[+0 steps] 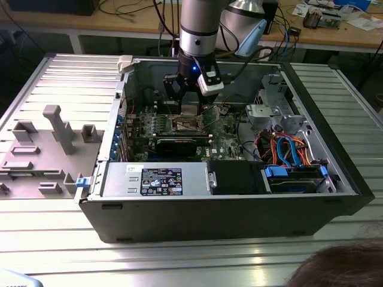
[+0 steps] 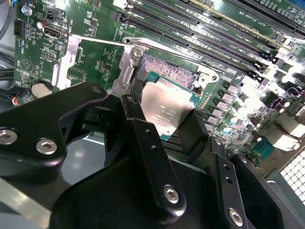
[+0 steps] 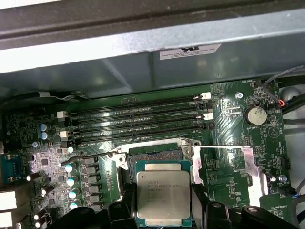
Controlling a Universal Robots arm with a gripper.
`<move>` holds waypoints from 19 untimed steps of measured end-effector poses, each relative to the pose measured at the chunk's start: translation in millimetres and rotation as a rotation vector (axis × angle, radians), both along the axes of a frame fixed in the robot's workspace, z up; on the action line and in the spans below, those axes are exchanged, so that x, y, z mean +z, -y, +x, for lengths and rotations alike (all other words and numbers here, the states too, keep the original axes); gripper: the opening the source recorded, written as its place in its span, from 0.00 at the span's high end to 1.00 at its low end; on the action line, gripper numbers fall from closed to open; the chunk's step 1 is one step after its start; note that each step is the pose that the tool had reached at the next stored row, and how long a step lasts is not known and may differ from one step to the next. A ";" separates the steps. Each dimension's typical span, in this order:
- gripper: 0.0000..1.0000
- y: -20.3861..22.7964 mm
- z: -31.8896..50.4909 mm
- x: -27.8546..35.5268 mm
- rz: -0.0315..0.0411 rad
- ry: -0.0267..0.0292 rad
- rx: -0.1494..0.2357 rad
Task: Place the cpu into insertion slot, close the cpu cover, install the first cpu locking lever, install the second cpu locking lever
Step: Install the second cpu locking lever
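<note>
cpu (image 3: pixel 163 198) in claw (image 2: pixel 167 117); case (image 1: pixel 227 218) on slatted table (image 1: pixel 179 260)

An open computer case (image 1: pixel 209 215) lies on its side in the middle of a ribbed metal table (image 1: pixel 179 263). A grey plastic fixture (image 1: pixel 54 128) with upright posts sits near the table's edge on the exterior view's left, apart from the case. Inside the case, a labelled power supply (image 1: pixel 155 179) lines the near wall, with a long black graphics card (image 1: pixel 179 143) behind it. Orange and blue cables (image 1: pixel 287 149) bunch toward the exterior view's right. In the first wrist view, long memory slots (image 3: pixel 138 119) cross the green board (image 3: pixel 228 181), which also carries a coin battery (image 3: pixel 256 115). A person's hair (image 1: pixel 341 266) shows at the table's near edge.
</note>
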State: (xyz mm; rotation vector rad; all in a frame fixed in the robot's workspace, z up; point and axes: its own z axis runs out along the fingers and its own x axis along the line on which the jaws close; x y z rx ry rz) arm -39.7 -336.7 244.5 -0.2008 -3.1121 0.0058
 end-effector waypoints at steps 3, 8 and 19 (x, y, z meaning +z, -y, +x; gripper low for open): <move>0.45 0.0 0.0 -0.2 0.0000 0.0000 -0.016; 0.45 0.0 0.0 -0.4 0.0000 0.0000 -0.043; 0.45 0.0 0.0 -0.6 0.0000 0.0000 -0.084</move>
